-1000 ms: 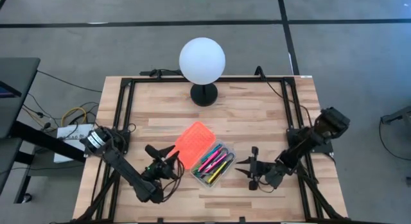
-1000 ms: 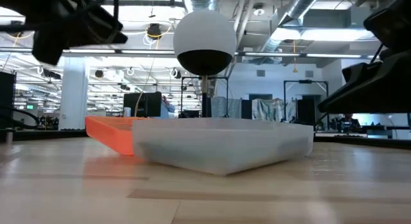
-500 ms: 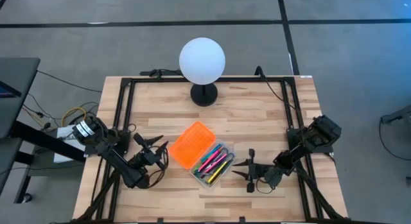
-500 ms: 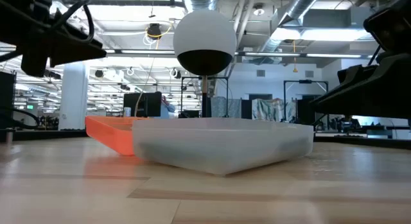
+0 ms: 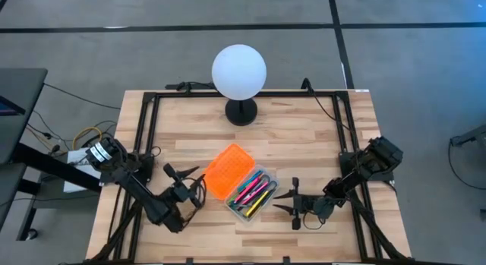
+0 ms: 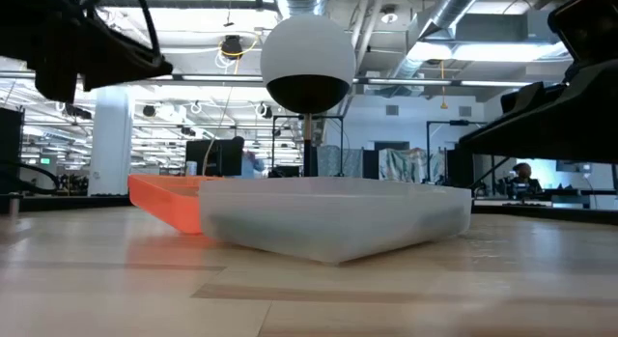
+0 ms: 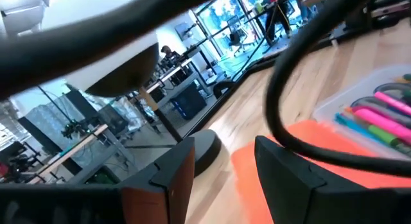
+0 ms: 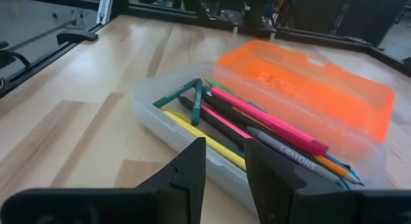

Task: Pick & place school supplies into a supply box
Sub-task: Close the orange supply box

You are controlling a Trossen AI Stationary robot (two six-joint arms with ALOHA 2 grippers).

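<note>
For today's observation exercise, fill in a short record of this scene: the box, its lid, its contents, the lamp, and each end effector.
box: clear case, mid-table
lid: orange, open, lying beside the case toward the left arm
contents: pens in pink, green, yellow, black, piled in the case
lamp: white globe at the table's far edge
left end effector: open, empty, near the lid
right end effector: empty, beside the case, fingers apart

An open-plan lab or workshop. Behind the white globe lamp [image 6: 307,55], exposed ceiling ducts [image 6: 439,18] and fluorescent strips run above rows of workbenches [image 6: 217,155]. A person [image 6: 522,173] sits far behind it.
</note>
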